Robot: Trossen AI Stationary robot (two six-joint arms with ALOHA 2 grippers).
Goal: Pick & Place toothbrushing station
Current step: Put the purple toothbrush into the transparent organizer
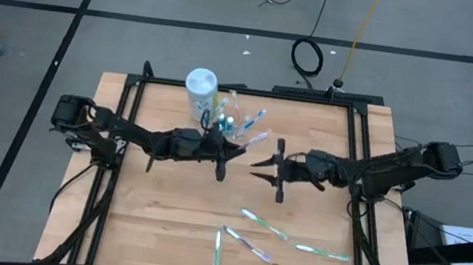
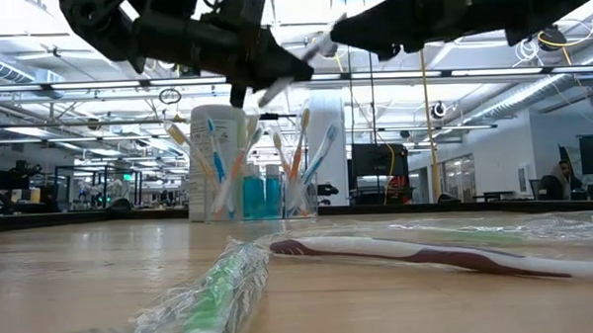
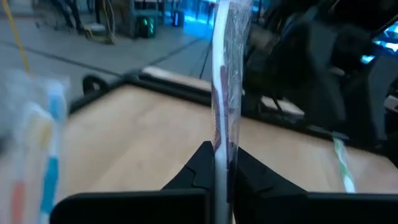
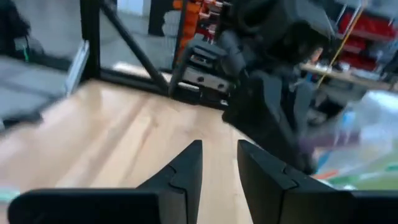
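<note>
Low view, nearest first: loose toothbrushes in clear wrappers, flat on the table at its front edge, long axes roughly crosswise, none touched by either arm. Counted from the high view as about four, scattered toward the right arm's side, well apart from the holder.

Farther in, above mid-table: left gripper pinching a wrapped toothbrush near one end, the handle rising straight up out of the fingers in the left wrist view. Facing it from just beside, right gripper with fingers spread and nothing between them, tips pointed at the left arm.

Farther again, at the back of the table: clear holder, upright, just beyond the left gripper and clearly closer to it than to the right one. Inside, several toothbrushes standing heads up and leaning outward, plus what look like short blue tubes at the bottom. Touching or just beside the holder, on the far side, a white canister, also upright.

Judged as the handover step: held brush well tilted, slanting up toward the right gripper, holder's mouth below and slightly beyond the left fingers; next, the right gripper closing on the brush's free end. Likely snag later, at the holder: wrapper catching on the leaning brushes already inside
</note>
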